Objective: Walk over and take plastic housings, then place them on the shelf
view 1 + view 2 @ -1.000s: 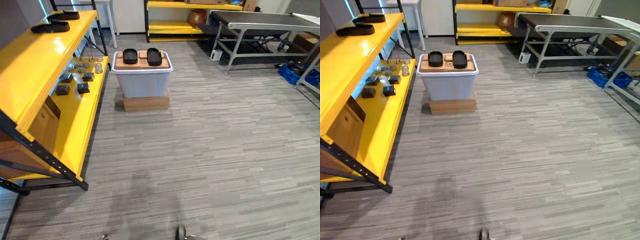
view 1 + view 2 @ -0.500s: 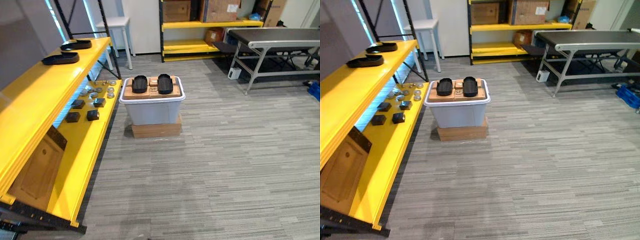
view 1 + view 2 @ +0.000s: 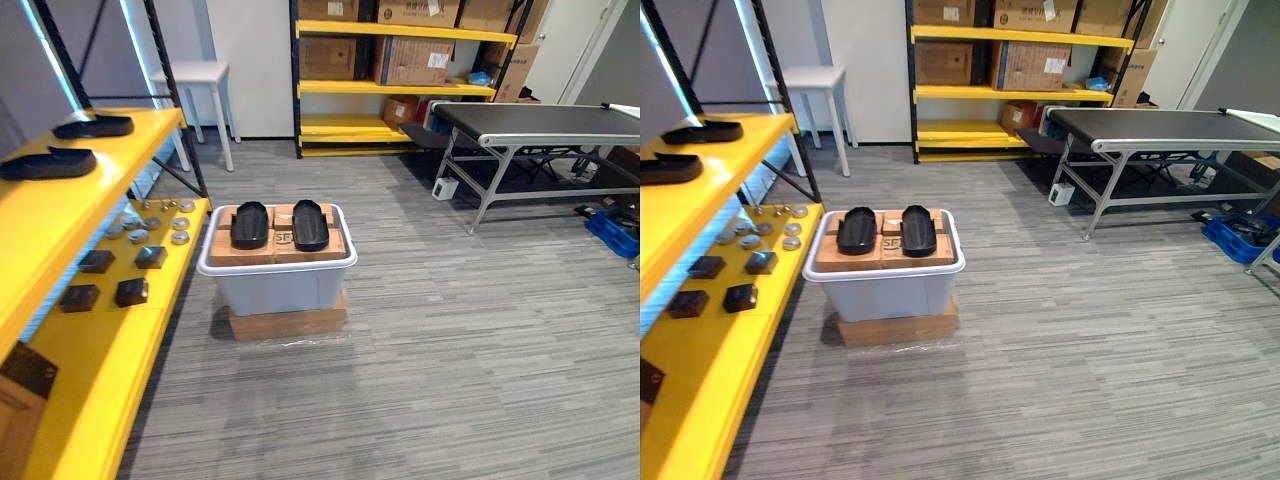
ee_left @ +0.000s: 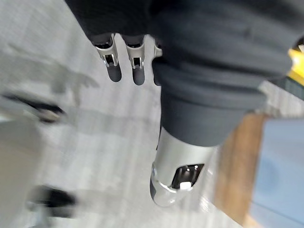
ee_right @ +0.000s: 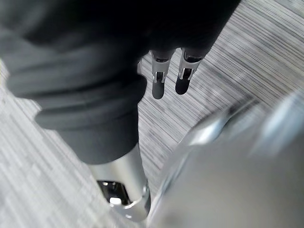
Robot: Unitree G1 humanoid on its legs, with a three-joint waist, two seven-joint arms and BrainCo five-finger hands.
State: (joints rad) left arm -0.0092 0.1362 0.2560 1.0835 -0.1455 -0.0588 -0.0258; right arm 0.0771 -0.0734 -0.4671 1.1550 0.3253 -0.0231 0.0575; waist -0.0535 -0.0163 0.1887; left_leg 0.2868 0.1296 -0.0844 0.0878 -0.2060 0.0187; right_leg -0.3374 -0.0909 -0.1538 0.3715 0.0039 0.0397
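Black plastic housings [image 3: 250, 224], side by side on cardboard boxes [image 3: 225, 245] in the grey bin [image 3: 280, 288] right of the yellow shelf [image 3: 100, 185], look light, stiff and smooth, likely best gripped across their long sides; left hand [image 4: 114, 71] and right hand [image 5: 159, 84] hang relaxed, empty.

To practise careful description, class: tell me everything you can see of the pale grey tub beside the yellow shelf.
The tub is a pale grey, plastic-looking rectangular bin with a white rim and no lid. It stands upright on a flat cardboard box on the grey floor, beside the yellow shelf. Brown cartons fill it to the rim, and two black housings lie side by side on them.
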